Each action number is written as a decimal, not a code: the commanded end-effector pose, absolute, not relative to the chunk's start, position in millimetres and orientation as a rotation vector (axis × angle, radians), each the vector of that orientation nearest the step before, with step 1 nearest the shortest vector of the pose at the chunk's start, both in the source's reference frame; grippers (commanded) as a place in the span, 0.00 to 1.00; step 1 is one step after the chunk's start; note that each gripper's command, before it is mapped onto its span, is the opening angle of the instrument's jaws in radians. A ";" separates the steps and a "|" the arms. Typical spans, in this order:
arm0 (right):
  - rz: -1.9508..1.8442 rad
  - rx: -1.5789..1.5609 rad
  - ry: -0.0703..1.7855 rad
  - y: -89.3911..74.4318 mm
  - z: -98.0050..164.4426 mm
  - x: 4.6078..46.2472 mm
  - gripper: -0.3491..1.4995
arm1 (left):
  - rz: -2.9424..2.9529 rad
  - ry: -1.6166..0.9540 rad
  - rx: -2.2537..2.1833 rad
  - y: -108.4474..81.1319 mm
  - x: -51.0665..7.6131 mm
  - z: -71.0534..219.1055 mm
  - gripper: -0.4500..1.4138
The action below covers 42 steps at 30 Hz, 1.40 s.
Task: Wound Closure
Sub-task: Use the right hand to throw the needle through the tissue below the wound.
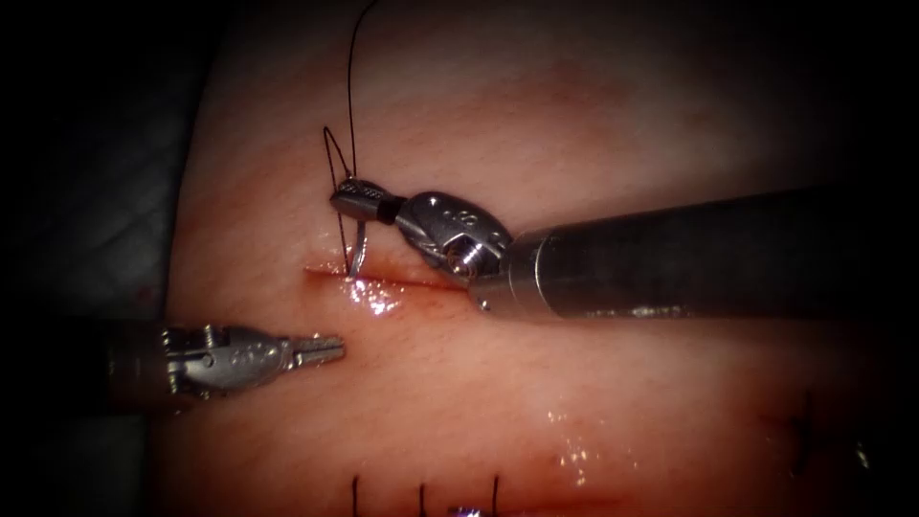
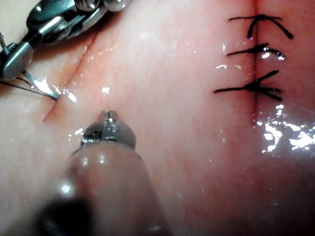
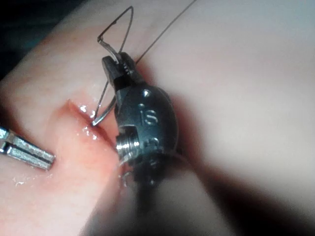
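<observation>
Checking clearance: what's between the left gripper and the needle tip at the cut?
Bare tissue with some glistening red fluid, per endoscope view. Left gripper is shut and empty; right gripper holds the needle, tip at the cut.

The left end of the cut is crowded by the right tool, clamped on the needle, whose tip touches the cut, with thread looped above. Bare tissue is left open beside the left tool, jaws closed, holding nothing.
</observation>
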<state>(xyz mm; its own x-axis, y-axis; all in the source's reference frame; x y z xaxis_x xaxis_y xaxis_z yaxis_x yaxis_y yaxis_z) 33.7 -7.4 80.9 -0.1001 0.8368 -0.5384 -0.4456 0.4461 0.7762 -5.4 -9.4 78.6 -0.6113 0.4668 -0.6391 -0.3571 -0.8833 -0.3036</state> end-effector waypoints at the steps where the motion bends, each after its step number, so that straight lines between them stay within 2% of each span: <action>1: 1.131 0.410 1.253 -7.3 81.2 34.3 0.00 | 2.463 -0.204 -1.033 -9.7 -6.0 79.3 0.11; 42: 1.395 1.003 1.235 -9.5 80.7 36.3 0.00 | 2.468 -0.217 -1.029 -9.3 -5.3 80.0 0.07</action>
<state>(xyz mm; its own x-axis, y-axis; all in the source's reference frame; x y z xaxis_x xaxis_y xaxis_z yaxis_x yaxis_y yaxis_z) 35.7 -9.5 80.3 -0.1785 0.9838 -0.0178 -0.1431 -0.0080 0.9897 -4.7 -9.0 79.4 -0.6176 0.4660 -0.6336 -0.3487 -0.8843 -0.3105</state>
